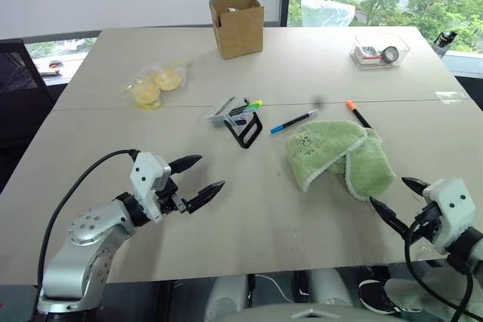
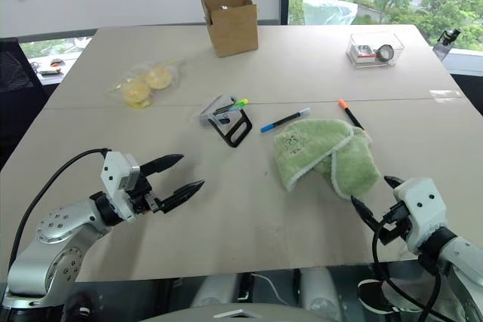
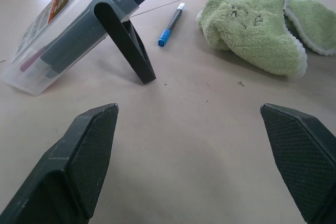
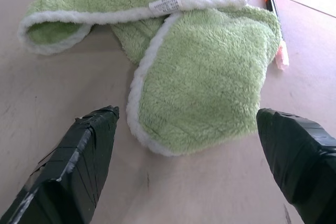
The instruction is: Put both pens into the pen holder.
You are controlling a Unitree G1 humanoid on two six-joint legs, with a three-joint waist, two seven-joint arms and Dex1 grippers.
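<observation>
- The left hand (image 1: 196, 180) hovers low over the near part of the surface (image 1: 249, 216), its two black fingers spread wide apart and holding nothing.
- The right hand (image 1: 394, 198) hovers at the near right edge of the surface, its fingers also wide apart and empty.
- Just in front of the right hand lies a crumpled green towel (image 1: 339, 154), which stands between this hand and both pens.
- The pen with the orange cap (image 1: 356, 113) lies at the far right corner of the towel. Its near end goes against or under the towel edge, and its long axis runs away from the robot, leaning a little to the left.
- The pen with the blue end (image 1: 293, 121) lies free on the surface, just left of the towel's far edge. Its long axis runs left to right and a little slanted, with the blue end nearer the left hand.
- The black pen holder (image 1: 248, 130) stands on the surface, left of the blue pen, with a clear case (image 1: 223, 114) of markers leaning against it.
- In my judgement the right hand is nearer the orange pen, and the left hand is nearer the blue pen and the holder.
</observation>
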